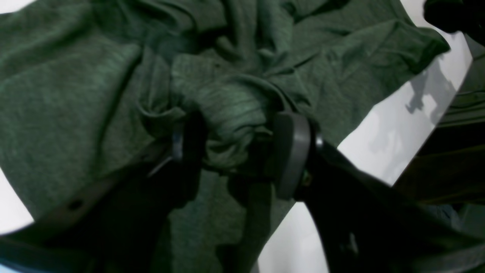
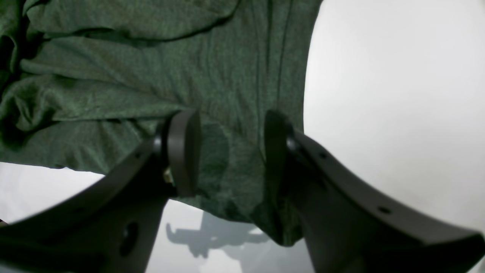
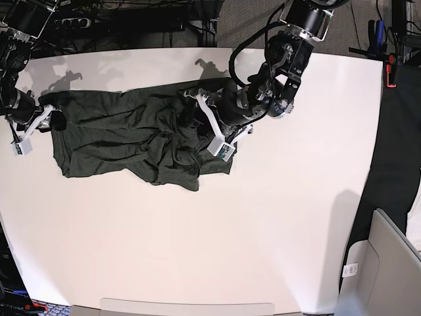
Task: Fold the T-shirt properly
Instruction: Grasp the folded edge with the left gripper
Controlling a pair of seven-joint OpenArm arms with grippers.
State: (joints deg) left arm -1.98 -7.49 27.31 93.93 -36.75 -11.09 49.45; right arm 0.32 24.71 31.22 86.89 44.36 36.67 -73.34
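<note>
My left gripper [image 1: 231, 151] is closing on a bunched wad of the T-shirt [image 3: 125, 141]; my right gripper [image 2: 231, 151] stands open over its edge; pulling now could drag the whole crumpled heap instead of spreading it

This looks like a robotics lab or test room rather than a home. A broad white desk [image 3: 197, 250] fills the base view, lit hard enough to throw sharp arm shadows on it. Two black arms [image 3: 289, 46] with exposed joints and looped cables [image 3: 245, 46] reach in over its far edge. Behind the jaws, past that edge, lie a dark carpeted floor [image 3: 243, 16], tangled wiring and a power strip [image 3: 69, 23]. Off to the side of the jaws that are closing on the cloth, beyond the desk's end, tools with blue and red handles [image 3: 383, 46] hang, and a grey bin or case [image 3: 381, 276] stands near the corner.
</note>
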